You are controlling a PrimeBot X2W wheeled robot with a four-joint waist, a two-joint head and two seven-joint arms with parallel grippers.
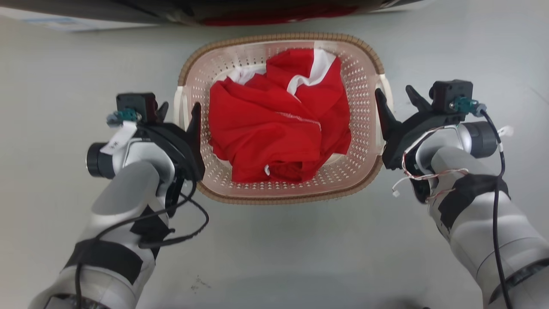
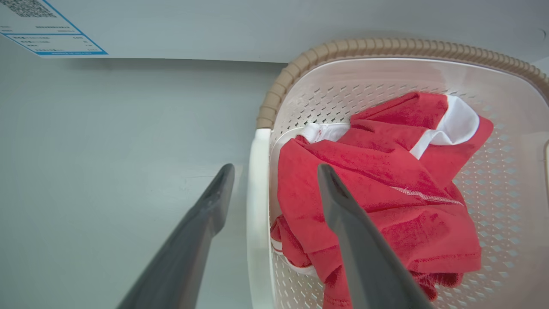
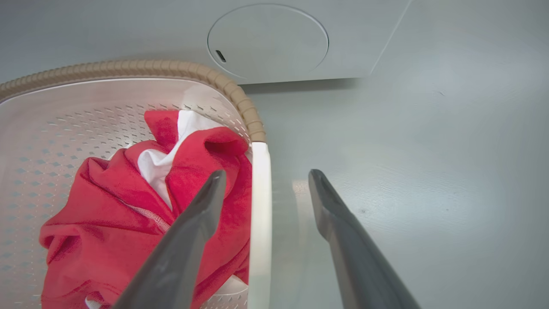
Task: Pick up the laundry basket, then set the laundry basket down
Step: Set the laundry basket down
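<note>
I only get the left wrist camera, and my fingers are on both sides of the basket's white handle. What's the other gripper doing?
Observer: The right gripper straddles the opposite white handle of the laundry basket: one finger inside, one outside.
Operator: Is it squeezing?
Observer: No, its fingers stand apart from that handle, with a gap on each side.
Operator: What's behind the basket on that side?
Observer: A white panel with a round cover.
</note>
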